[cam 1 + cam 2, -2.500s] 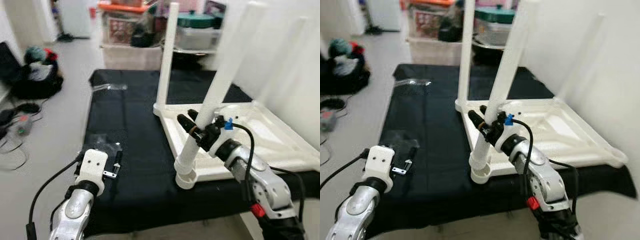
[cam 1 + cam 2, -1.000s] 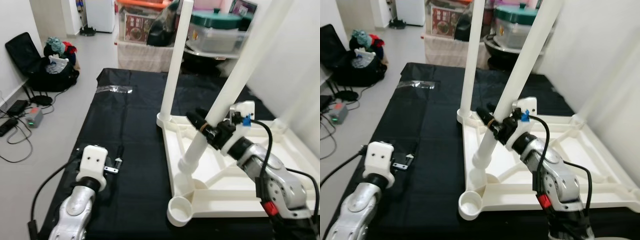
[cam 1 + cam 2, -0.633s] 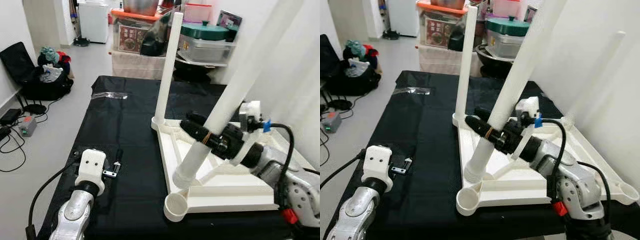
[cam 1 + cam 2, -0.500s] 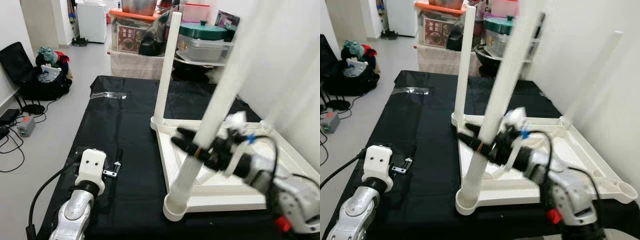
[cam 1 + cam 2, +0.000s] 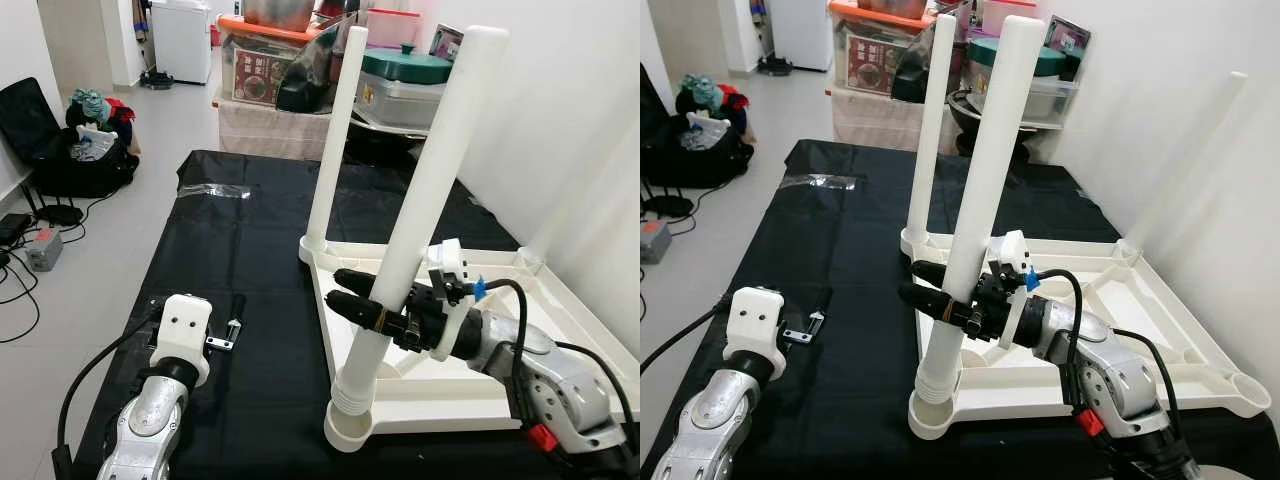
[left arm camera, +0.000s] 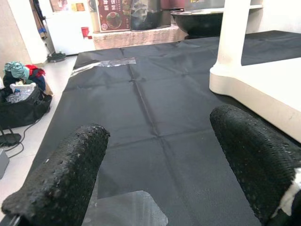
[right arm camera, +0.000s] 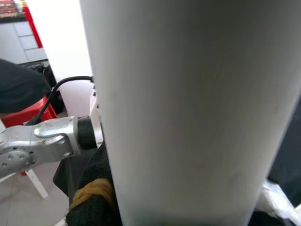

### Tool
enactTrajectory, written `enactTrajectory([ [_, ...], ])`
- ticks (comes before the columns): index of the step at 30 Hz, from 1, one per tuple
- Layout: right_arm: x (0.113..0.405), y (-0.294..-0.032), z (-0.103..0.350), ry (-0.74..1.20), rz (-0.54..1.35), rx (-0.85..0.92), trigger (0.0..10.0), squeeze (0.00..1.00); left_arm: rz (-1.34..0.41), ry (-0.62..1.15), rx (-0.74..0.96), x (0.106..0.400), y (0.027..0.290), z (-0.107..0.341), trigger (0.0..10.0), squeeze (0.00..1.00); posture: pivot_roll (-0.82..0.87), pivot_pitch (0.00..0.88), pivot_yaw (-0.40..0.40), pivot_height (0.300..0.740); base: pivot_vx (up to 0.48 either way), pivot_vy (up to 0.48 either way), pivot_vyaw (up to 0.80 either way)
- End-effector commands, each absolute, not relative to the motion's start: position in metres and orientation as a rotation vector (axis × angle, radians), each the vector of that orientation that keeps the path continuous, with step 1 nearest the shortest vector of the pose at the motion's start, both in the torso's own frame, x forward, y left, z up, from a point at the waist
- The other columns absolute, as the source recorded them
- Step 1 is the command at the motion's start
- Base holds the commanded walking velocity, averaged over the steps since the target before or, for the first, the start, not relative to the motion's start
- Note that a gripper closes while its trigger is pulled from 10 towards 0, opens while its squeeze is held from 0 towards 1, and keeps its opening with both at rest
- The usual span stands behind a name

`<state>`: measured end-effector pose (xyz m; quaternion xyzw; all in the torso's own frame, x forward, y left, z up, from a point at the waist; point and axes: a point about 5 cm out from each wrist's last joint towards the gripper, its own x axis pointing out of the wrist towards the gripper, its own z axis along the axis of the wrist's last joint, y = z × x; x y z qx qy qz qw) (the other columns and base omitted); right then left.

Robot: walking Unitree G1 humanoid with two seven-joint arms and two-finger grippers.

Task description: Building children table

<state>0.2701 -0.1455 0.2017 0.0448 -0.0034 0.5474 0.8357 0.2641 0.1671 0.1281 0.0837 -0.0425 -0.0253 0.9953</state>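
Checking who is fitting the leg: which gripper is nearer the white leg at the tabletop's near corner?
Right. The right gripper is clamped on the white leg; the left gripper hovers open over the black cloth, apart.

Black cloth (image 5: 250,250) covers the work surface, crease lines visible. Clear plastic bag (image 5: 214,190) lies flat on its far left part. Clear plastic sits at the near left of the cloth.

Floor left of the cloth: black bag (image 5: 75,160) stuffed with teal and red items against the wall, black cables (image 5: 15,300) running near it, small grey box (image 5: 44,249) with a red patch.

Far side: clear storage crate with orange lid (image 5: 262,60), grey bin with green lid (image 5: 410,85), white appliance (image 5: 182,38) far left. White wall (image 5: 560,110) on the right.
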Motion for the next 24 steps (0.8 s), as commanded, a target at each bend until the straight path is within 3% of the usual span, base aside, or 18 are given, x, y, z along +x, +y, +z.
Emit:
enactTrajectory([
  [1,0.266,-0.155,0.175,0.132,1.14,0.084,0.0,0.0,-0.057,-0.063,0.179,0.265,0.167,0.125,10.0,0.0,0.11,0.0,-0.152,0.74,0.0,0.0,0.0],
  [24,0.246,-0.144,0.17,0.12,1.199,0.144,0.0,0.0,-0.069,-0.048,0.182,0.265,0.166,0.123,10.0,0.0,0.1,0.0,-0.144,0.74,0.0,0.0,0.0],
])
